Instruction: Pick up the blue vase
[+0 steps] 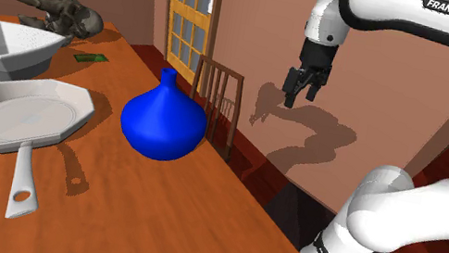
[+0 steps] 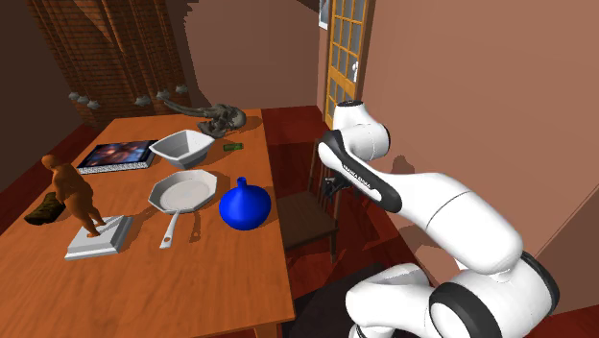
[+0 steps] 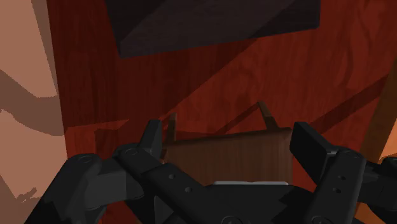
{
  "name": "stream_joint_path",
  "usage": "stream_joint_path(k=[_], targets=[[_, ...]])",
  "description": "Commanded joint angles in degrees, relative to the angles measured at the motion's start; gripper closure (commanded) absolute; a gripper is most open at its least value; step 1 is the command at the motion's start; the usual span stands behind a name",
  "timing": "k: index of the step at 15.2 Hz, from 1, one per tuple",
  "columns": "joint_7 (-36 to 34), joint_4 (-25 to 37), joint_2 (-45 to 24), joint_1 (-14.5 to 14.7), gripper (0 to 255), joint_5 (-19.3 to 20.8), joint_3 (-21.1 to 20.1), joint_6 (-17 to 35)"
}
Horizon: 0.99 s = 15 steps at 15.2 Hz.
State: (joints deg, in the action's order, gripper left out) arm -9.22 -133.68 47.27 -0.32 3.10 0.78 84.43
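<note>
Blue and shiny, the vase (image 1: 162,122) sits on the wooden table (image 1: 196,229), near the edge and just beside a white pan (image 1: 13,114). It has a fat round belly and a thin neck on top. I think it is hard and smooth, so it may slip, and it may break if it falls. The belly looks too wide for the fingers, so the thin neck seems the best place to grab it. The black gripper (image 1: 300,94) hangs in the air past the table edge, over a wooden chair (image 1: 217,91), well apart from the vase. Its two fingers (image 3: 151,137) are spread apart, with nothing held between them. A white bowl (image 1: 1,46) sits behind the pan, and both look bare inside. I cannot see into the vase, so I cannot tell if it holds anything.
</note>
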Motion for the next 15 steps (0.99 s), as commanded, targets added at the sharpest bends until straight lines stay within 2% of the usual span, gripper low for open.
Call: stream_joint_path(k=[1,8,15], targets=[[0.0,0.0,0.0,0.0,0,0.0,0.0,0.0],[-8.0,8.8,-8.6,2.2,0,-5.5,-7.1,0.4],[-16.1,20.5,-19.0,3.4,0,-8.6,-13.6,0.2]])
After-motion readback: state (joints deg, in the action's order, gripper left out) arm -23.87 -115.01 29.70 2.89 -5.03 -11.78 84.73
